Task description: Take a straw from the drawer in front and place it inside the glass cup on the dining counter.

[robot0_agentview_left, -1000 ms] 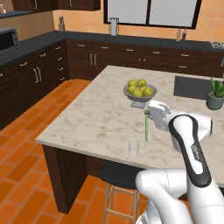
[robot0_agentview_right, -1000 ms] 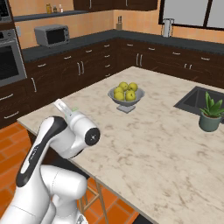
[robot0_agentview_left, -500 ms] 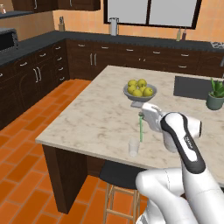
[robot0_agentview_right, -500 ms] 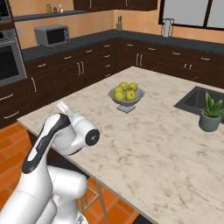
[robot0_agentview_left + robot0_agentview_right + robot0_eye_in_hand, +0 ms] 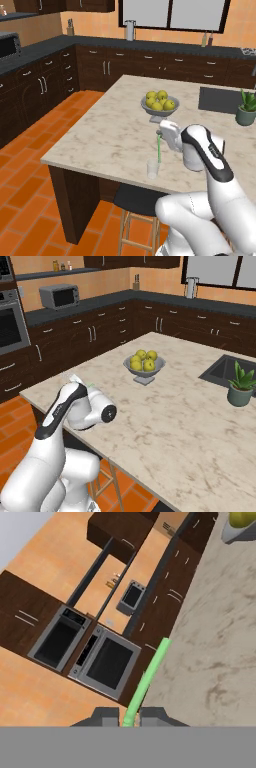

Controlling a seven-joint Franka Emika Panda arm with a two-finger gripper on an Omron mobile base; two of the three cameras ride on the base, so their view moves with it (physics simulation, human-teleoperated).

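My gripper (image 5: 160,132) is shut on the top end of the light-green straw (image 5: 159,149), which hangs nearly upright over the dining counter (image 5: 107,132). The glass cup (image 5: 153,169) stands near the counter's front edge, and the straw's lower tip is just right of its rim, at about rim height. In the hand view the straw (image 5: 148,679) runs up from between the two shut fingertips (image 5: 151,714), with the counter (image 5: 220,637) to the right. A bit of the straw (image 5: 91,385) shows past the arm in the right base view. The drawer is out of view.
A grey bowl of lemons (image 5: 160,103) stands mid-counter behind the gripper. A sink (image 5: 218,99) and a potted plant (image 5: 246,108) are at the far right. A dark stool (image 5: 137,200) sits under the counter's front edge. Dark wall cabinets line the back and left.
The gripper has carried the straw a little left and down, closer to the glass cup. The cup and bowl have not moved.
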